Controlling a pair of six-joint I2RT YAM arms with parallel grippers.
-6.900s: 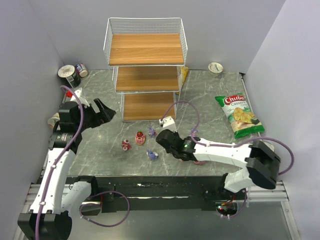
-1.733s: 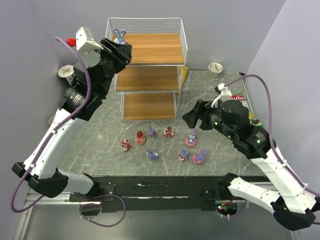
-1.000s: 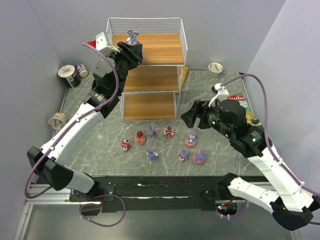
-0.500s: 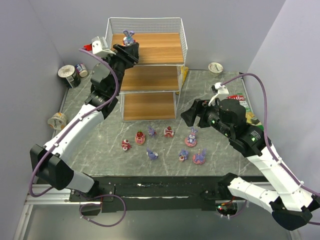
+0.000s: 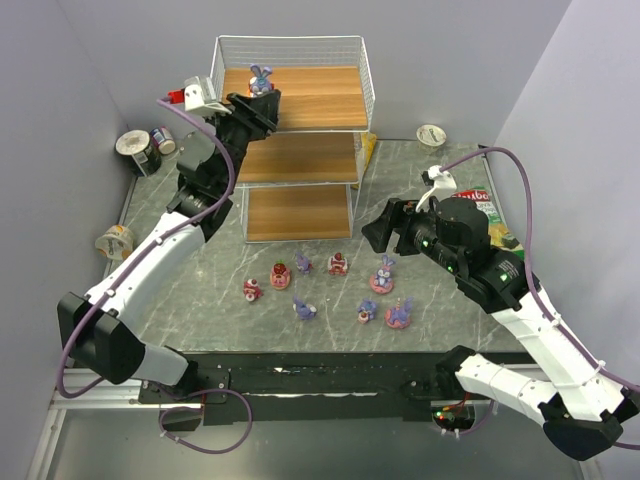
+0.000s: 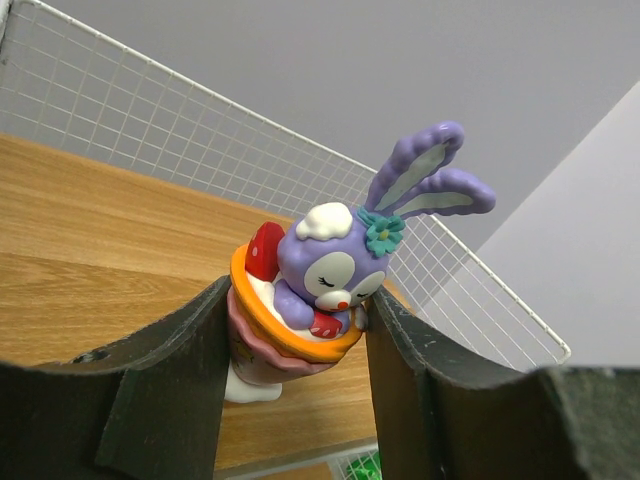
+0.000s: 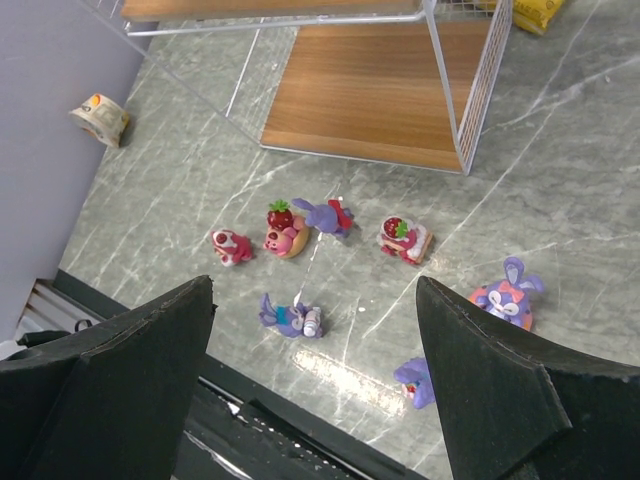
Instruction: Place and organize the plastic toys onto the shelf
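A purple long-eared bunny toy [image 6: 320,270] in an orange-rimmed cup is tilted between the fingers [image 6: 170,370] of my left gripper [image 6: 295,310], which is shut on it. It hangs just over the top board of the shelf [image 5: 300,98], toward the front left; in the top view the bunny [image 5: 260,78] shows above the left gripper [image 5: 258,98]. Several plastic toys [image 5: 338,264] lie on the table in front of the shelf. My right gripper [image 5: 375,232] hovers open above them. Its wrist view shows a purple one lying down [image 7: 290,318] and a bunny on a pink base [image 7: 508,296].
A green-red chip bag [image 5: 480,228] lies at the right. Cans [image 5: 148,146] stand at the back left and a small cup [image 5: 431,135] at the back right. A tub [image 5: 113,241] lies by the left wall. A yellow packet [image 5: 368,150] sits behind the shelf.
My left gripper has risen and moved over the top board with the bunny in it. The right arm has risen and opened its gripper.
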